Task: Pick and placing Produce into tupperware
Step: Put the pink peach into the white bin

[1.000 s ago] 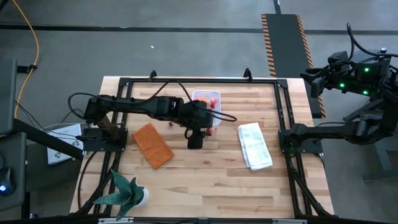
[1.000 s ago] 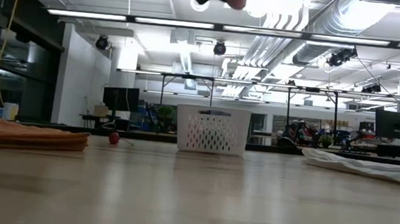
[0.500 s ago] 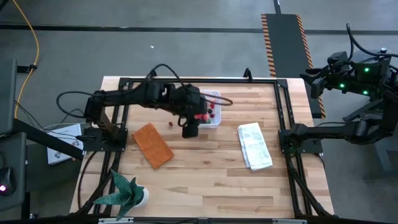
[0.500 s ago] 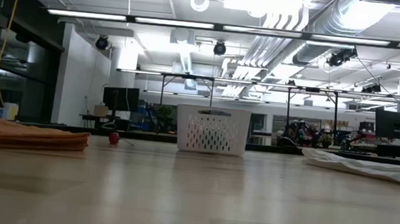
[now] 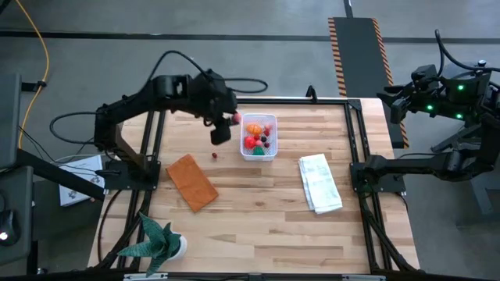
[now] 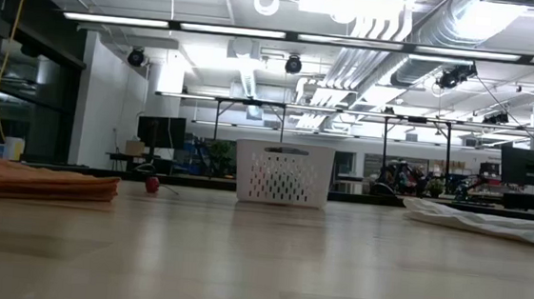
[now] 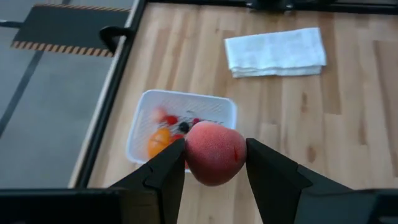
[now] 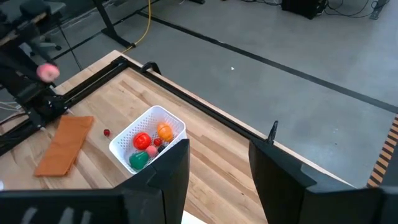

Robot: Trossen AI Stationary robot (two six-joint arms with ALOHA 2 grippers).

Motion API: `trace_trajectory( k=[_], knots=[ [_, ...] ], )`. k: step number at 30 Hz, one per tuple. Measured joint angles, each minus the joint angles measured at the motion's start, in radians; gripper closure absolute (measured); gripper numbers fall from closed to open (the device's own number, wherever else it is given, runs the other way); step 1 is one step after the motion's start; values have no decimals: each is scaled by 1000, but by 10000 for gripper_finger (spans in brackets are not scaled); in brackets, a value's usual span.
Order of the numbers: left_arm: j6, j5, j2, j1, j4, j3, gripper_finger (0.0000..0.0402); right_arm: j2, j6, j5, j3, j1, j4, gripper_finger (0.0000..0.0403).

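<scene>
Left gripper [image 7: 214, 163] was raised well above the table [image 5: 258, 211], its two fingers closed snugly on a pinkish-red peach-like piece [image 7: 215, 153] — in the high view it hung just to the left of the tupperware [image 5: 258, 136], near the table's far edge. The tub stood on the wood, already holding an orange piece [image 5: 254, 127], a red ball [image 5: 251, 142], a green piece [image 5: 259, 151] and some small dark berries; one tiny red berry [image 5: 214, 154] lay loose on the boards close by its left side, between the tub and the orange-brown flat rectangle [image 5: 191, 181]. What the coming move seemed to turn on was that sideways offset: the tub lay to the right of the held fruit and lower down, its long axis running from the near side toward the far edge, so the carry likely needed a short shift rightward before any release. The right gripper [image 8: 214, 168] waited off the table's right side, fingers spread and empty, far from the tub — the left arm was plainly nearer.
</scene>
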Motion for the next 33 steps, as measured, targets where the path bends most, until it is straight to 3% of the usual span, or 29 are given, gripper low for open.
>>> trace_trajectory(
  k=[9, 18, 26, 33],
  knots=[
    [52, 10, -28, 145, -70, 0, 250, 0, 13, 0, 0, 0, 0, 245],
    [121, 96, -30, 289, -69, -4, 250, 0, 40, 1, 0, 0, 0, 245],
    [129, 223, -30, 406, 36, -132, 250, 0, 50, 4, 0, 0, 6, 245],
    [125, 276, -29, 423, 182, -278, 250, 0, 62, 13, 0, 0, 11, 245]
  ],
)
